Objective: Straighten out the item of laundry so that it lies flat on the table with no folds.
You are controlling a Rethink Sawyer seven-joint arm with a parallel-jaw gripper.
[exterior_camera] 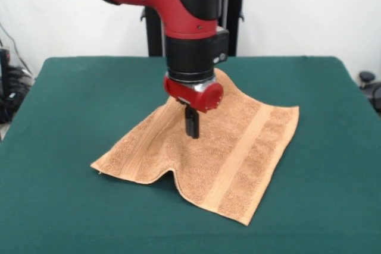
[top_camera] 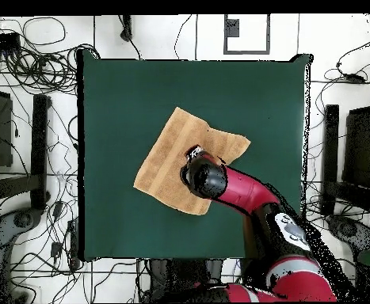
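Note:
The orange-tan towel [exterior_camera: 238,147] lies spread near the middle of the dark green table [exterior_camera: 71,99], its woven bands showing. A raised ridge runs from my gripper toward the towel's near left edge, where a small fold bulges up. My gripper [exterior_camera: 191,130] points straight down onto the towel's middle left part. Its black fingers are together and seem to be just above the cloth. In the overhead view the towel [top_camera: 168,158] lies on the table [top_camera: 124,87], and the arm's wrist [top_camera: 205,179] covers the gripper and part of the towel.
The robot's black pedestal [exterior_camera: 153,31] stands behind the table's far edge. Cables and dark equipment [top_camera: 29,142] lie on the floor around the table. The table's edges are far from the towel on all sides.

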